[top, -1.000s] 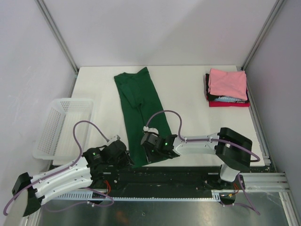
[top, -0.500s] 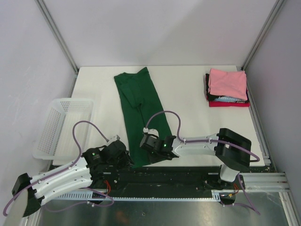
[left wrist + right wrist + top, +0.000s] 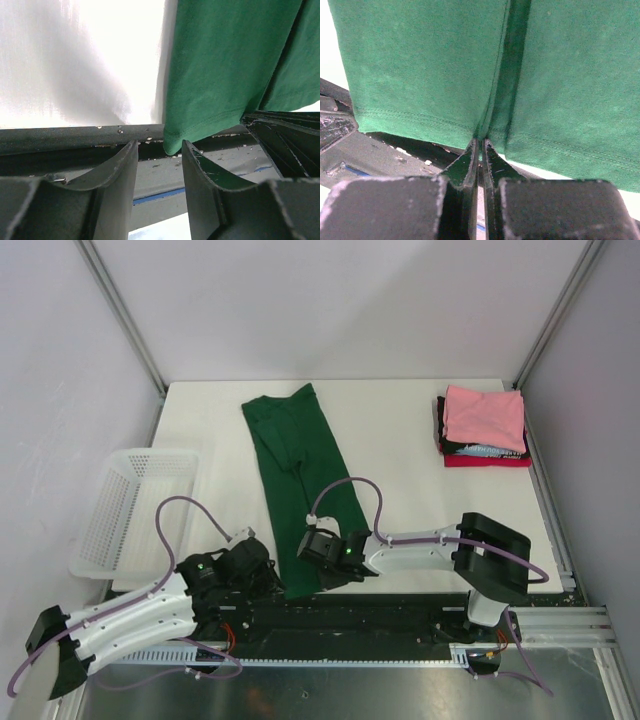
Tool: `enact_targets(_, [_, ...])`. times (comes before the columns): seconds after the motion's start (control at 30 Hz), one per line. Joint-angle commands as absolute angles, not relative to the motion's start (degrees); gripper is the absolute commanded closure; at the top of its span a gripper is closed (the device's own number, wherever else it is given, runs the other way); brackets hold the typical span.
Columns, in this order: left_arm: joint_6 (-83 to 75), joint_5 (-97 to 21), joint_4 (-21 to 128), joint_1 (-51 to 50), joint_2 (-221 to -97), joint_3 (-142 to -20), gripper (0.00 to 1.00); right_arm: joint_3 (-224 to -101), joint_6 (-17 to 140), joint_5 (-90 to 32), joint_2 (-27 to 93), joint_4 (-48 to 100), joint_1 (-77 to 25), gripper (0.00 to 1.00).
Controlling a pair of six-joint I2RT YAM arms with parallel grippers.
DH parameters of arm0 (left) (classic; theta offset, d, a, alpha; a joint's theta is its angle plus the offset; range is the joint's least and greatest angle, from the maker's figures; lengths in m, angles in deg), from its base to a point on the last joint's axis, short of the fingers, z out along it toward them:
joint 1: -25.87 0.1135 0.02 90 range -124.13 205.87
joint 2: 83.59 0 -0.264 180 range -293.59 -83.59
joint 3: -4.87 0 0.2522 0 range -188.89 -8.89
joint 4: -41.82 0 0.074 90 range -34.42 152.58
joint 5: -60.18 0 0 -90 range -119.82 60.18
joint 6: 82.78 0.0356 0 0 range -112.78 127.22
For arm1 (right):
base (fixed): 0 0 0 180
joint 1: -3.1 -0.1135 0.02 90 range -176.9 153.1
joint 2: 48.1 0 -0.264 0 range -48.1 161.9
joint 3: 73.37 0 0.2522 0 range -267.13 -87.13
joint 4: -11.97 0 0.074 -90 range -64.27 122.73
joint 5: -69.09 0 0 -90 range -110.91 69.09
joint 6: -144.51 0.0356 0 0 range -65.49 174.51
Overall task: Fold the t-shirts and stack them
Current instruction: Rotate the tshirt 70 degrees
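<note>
- The green shirt (image 3: 295, 460) lies as one long narrow strip on the counter (image 3: 400, 440). It is folded lengthwise only, and its near hem overhangs the front edge right at the fingertips of both hands.
- The right hand (image 3: 479, 147) is clamped on that hem at a crease near its middle, fingers pressed together with the cloth pinched between them.
- The left hand (image 3: 159, 146) holds nothing. Its fingers are apart, and the hem's corner hangs just ahead of the gap between them.
- Far ahead of the right hand and off to its right sits the finished pile, with a pink shirt (image 3: 484, 416) on top and a red shirt (image 3: 487, 461) at the bottom. A dark one shows between them.
- Judged from this, most of the job is done. The green shirt still needs its crosswise folds and a trip to the pile.
- A white basket (image 3: 135, 505) sits ahead of the left hand, on its outer side, and plays no part.
- Compared with a second ago, the right hand has slid slightly away from the left hand, taking the hem with it. The strip's near end now looks narrower.
- The left hand, the pile and the basket have not moved.
</note>
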State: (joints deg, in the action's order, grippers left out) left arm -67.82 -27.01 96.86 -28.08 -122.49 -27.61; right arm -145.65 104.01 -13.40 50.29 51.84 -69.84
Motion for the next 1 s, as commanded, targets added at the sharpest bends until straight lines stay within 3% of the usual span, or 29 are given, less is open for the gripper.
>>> enact_targets(0.0, [-68.6,-25.7,96.3,-27.8,-123.0,-28.2,0.55,-147.5,104.7,-13.1,51.4,52.9,-69.8,0.93])
enact_targets(0.77, [-68.8,-29.0,88.2,-27.8,-129.3,-25.7,0.64,-147.5,104.4,-14.1,51.4,52.8,-68.9,0.90])
enact_targets(0.97, [-69.4,-29.4,86.9,-27.7,-129.7,-25.3,0.72,-147.5,104.2,-14.1,50.3,52.8,-68.4,0.89])
